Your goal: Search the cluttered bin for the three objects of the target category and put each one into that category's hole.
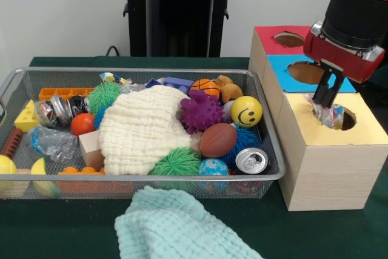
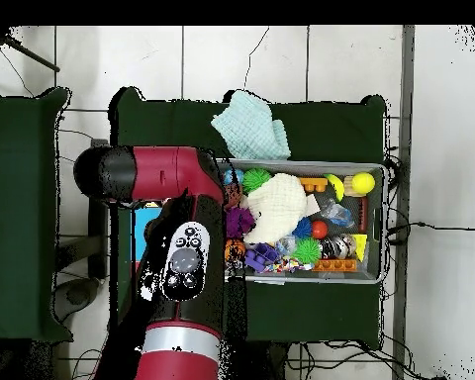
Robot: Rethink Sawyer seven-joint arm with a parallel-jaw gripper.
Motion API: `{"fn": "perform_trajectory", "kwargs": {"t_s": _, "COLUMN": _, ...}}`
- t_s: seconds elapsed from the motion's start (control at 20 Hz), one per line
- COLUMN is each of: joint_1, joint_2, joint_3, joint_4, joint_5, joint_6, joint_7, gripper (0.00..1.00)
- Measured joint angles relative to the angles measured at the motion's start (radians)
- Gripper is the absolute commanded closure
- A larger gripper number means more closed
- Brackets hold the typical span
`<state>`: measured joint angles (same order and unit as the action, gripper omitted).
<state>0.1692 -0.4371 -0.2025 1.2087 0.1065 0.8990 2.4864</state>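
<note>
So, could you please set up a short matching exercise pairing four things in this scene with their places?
Things:
1. smiley ball
2. mint cloth
3. cream cloth
4. gripper

Places:
A. on the table, outside the basket
B. at the yellow box's hole
C. spread over the middle of the basket
D. by the basket's box-side wall

Pairs: 1-D, 2-A, 3-C, 4-B

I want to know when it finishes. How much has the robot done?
Nothing can be counted as finished; the holes' insides are hidden. In hand: the black tool holds a crinkly shiny wrapper at the yellow-topped wooden box's hole. Left: similar crumpled wrappers remain in the wire mesh bin.
</note>
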Motion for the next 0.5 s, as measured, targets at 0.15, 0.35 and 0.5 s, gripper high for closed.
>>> {"fn": "perform_trajectory", "kwargs": {"t_s": 0.15, "joint_1": 0.004, "joint_2": 0.017, "joint_3": 0.001, "joint_4": 0.0, "joint_5": 0.0, "joint_6": -0.017, "joint_7": 0.0, "gripper": 1.0}}
{"fn": "perform_trajectory", "kwargs": {"t_s": 0.35, "joint_1": 0.01, "joint_2": 0.033, "joint_3": 0.001, "joint_4": -0.013, "joint_5": 0.003, "joint_6": -0.048, "joint_7": 0.0, "gripper": 1.0}}
{"fn": "perform_trajectory", "kwargs": {"t_s": 0.5, "joint_1": 0.015, "joint_2": 0.052, "joint_3": 0.002, "joint_4": -0.016, "joint_5": 0.004, "joint_6": -0.061, "joint_7": 0.0, "gripper": 1.0}}
